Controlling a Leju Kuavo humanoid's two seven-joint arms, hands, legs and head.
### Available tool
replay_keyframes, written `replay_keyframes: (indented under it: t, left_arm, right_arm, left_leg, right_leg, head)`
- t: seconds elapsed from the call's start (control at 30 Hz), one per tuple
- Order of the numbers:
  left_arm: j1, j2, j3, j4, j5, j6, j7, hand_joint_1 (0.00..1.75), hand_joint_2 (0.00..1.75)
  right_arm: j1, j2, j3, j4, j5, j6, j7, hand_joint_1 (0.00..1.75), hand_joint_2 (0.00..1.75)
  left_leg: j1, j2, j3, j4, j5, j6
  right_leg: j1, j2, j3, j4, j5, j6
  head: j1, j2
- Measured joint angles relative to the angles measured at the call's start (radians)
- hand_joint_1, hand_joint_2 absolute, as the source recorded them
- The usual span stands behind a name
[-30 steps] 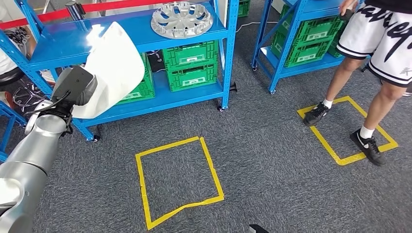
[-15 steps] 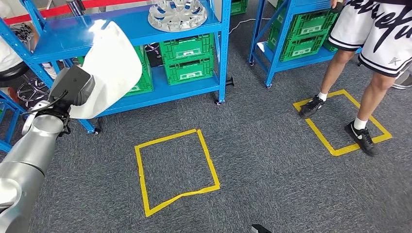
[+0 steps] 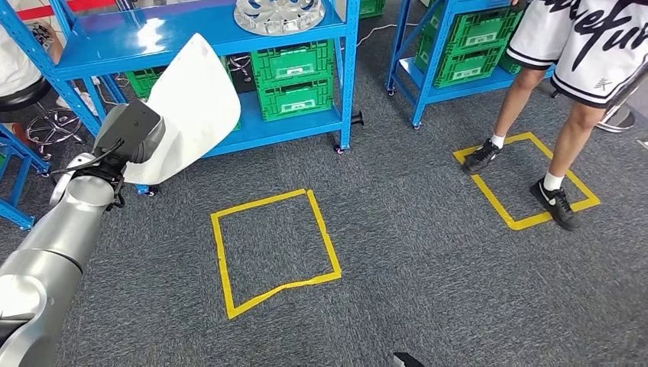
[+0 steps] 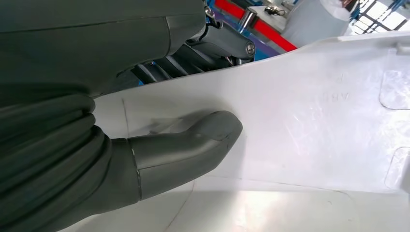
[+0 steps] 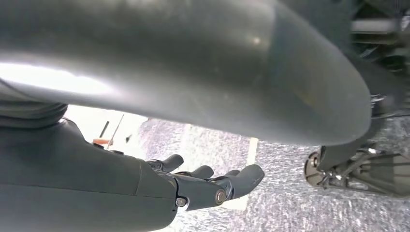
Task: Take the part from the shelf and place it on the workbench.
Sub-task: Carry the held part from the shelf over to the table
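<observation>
The part [image 3: 191, 99] is a large white curved plastic panel. My left hand [image 3: 134, 134] grips it at its lower edge and holds it up in front of the blue shelf [image 3: 99, 42]. In the left wrist view my thumb [image 4: 193, 145] presses flat on the panel's white inner face [image 4: 314, 121]. My right hand [image 5: 208, 183] hangs over the grey carpet, its fingers stretched out with nothing in them.
A silver wheel cover [image 3: 277, 15] lies on the shelf's top level, with green crates [image 3: 294, 76] below. A second blue shelf [image 3: 416, 73] stands to the right. A person [image 3: 569, 84] stands in a yellow taped square [image 3: 527, 222]. Another taped square [image 3: 271, 252] marks the carpet ahead.
The whole picture has shifted, with shelves and person sliding up and left, so the camera has moved. My left hand keeps its hold on the white part.
</observation>
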Motion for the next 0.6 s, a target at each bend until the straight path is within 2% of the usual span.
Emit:
replay_keyframes:
  t: [0.03,0.1,0.13,0.17,0.2,0.27,0.3,0.33,0.37,0.4,0.43,0.47,0.5,0.53,0.57,0.6]
  left_arm:
    - [-0.002,-0.001,-0.001,0.000,0.000,0.000,0.002,1.75,1.75]
    - [-0.003,-0.003,-0.004,0.002,0.000,0.000,0.005,1.75,1.75]
    - [-0.003,-0.004,-0.005,0.003,0.000,0.000,0.006,1.75,1.75]
    - [-0.003,-0.002,-0.006,0.004,0.000,0.000,0.006,1.75,1.75]
    - [-0.003,-0.001,-0.006,0.005,0.001,0.000,0.007,1.75,1.75]
    - [-0.003,0.005,-0.006,0.007,0.005,0.002,0.007,1.75,1.75]
    - [-0.002,0.008,-0.006,0.008,0.006,0.002,0.007,1.75,1.75]
    - [-0.001,0.010,-0.006,0.010,0.008,0.003,0.007,1.75,1.75]
    - [0.001,0.013,-0.006,0.011,0.010,0.004,0.007,1.75,1.75]
    - [0.003,0.015,-0.006,0.011,0.011,0.005,0.007,1.75,1.75]
    - [0.005,0.017,-0.006,0.011,0.012,0.006,0.006,1.75,1.75]
    - [0.006,0.018,-0.006,0.010,0.012,0.007,0.006,1.75,1.75]
    - [0.006,0.018,-0.006,0.007,0.012,0.008,0.006,1.75,1.75]
    - [0.005,0.018,-0.006,0.003,0.013,0.008,0.005,1.75,1.75]
    - [0.005,0.018,-0.006,-0.001,0.013,0.009,0.004,1.75,1.75]
    - [0.005,0.018,-0.006,-0.004,0.013,0.009,0.004,1.75,1.75]
  right_arm:
    - [0.000,0.000,-0.001,0.000,-0.001,0.000,-0.001,0.00,0.00]
    - [0.002,0.000,-0.002,0.000,-0.001,0.000,-0.001,0.00,0.00]
    - [0.002,0.000,-0.003,0.000,0.000,0.000,0.000,0.00,0.00]
    - [0.001,0.000,-0.004,0.000,0.001,0.000,0.000,0.00,0.00]
    - [0.000,0.000,-0.004,0.000,0.002,0.000,0.000,0.00,0.00]
    - [-0.001,0.000,-0.005,0.000,0.007,0.001,0.000,0.00,0.00]
    - [0.000,0.000,-0.005,0.000,0.009,0.001,0.000,0.00,0.00]
    - [0.000,0.000,-0.005,0.000,0.010,0.001,0.000,0.00,0.00]
    - [0.000,0.000,-0.005,0.000,0.010,0.001,0.000,0.00,0.00]
    - [0.001,0.000,-0.005,0.000,0.010,0.000,0.000,0.00,0.00]
    - [0.000,0.000,-0.005,0.000,0.011,0.000,0.000,0.00,0.00]
    - [0.000,0.000,-0.005,0.000,0.011,0.000,0.000,0.00,0.00]
    - [0.000,0.000,-0.005,0.000,0.011,0.000,0.000,0.00,0.00]
    - [-0.001,0.000,-0.005,0.000,0.010,0.000,0.001,0.00,0.00]
    - [-0.001,0.000,-0.006,0.000,0.010,0.000,0.000,0.00,0.00]
    - [-0.001,0.001,-0.006,0.000,0.009,-0.001,-0.001,0.00,0.00]
  left_leg:
    - [-0.001,0.000,-0.005,0.001,0.007,-0.005]
    - [-0.001,-0.001,-0.009,0.000,0.019,-0.015]
    - [0.000,-0.002,-0.012,0.001,0.015,-0.020]
    - [0.001,-0.003,-0.019,0.015,-0.005,-0.024]
    - [0.003,-0.003,-0.030,0.046,-0.041,-0.028]
    - [0.006,-0.004,-0.056,0.152,-0.132,-0.036]
    - [0.007,-0.004,-0.067,0.201,-0.164,-0.038]
    - [0.007,-0.004,-0.072,0.244,-0.183,-0.039]
    - [0.007,-0.004,-0.069,0.267,-0.183,-0.039]
    - [0.007,-0.004,-0.054,0.269,-0.170,-0.037]
    - [0.007,-0.004,-0.024,0.250,-0.148,-0.033]
    - [0.006,-0.005,0.023,0.198,-0.123,-0.027]
    - [0.004,-0.007,0.077,0.127,-0.114,-0.020]
    - [0.001,-0.008,0.126,0.056,-0.116,-0.014]
    - [-0.003,-0.010,0.157,0.004,-0.123,-0.010]
    - [-0.008,-0.011,0.171,-0.027,-0.129,-0.008]
  right_leg:
    - [0.002,0.001,0.004,-0.013,-0.006,-0.008]
    - [0.002,0.001,-0.004,-0.016,0.004,-0.023]
    - [0.001,-0.002,-0.009,-0.018,0.011,-0.030]
    - [-0.001,-0.003,-0.015,-0.020,0.019,-0.037]
    - [-0.001,-0.005,-0.022,-0.021,0.028,-0.042]
    - [0.000,-0.005,-0.043,-0.021,0.047,-0.049]
    - [0.000,-0.005,-0.052,-0.021,0.054,-0.050]
    - [0.001,-0.005,-0.061,-0.020,0.062,-0.050]
    - [0.002,-0.005,-0.071,-0.020,0.070,-0.050]
    - [0.003,-0.005,-0.082,-0.020,0.079,-0.049]
    - [0.004,-0.005,-0.096,-0.020,0.090,-0.048]
    - [0.006,-0.005,-0.107,-0.020,0.101,-0.047]
    - [0.008,-0.005,-0.117,-0.020,0.111,-0.044]
    - [0.009,-0.006,-0.124,-0.021,0.120,-0.041]
    - [0.008,-0.006,-0.128,-0.024,0.131,-0.036]
    - [0.005,-0.007,-0.131,-0.030,0.143,-0.030]
  head:
    - [-0.001,0.000]
    - [-0.002,0.000]
    - [-0.001,0.000]
    - [-0.002,0.000]
    - [-0.003,0.000]
    - [-0.005,0.000]
    - [-0.006,0.000]
    - [-0.005,0.000]
    - [-0.006,0.000]
    - [-0.006,0.000]
    - [-0.005,0.000]
    - [-0.005,0.000]
    - [-0.005,0.000]
    - [-0.004,0.000]
    - [-0.004,0.000]
    - [-0.004,0.000]
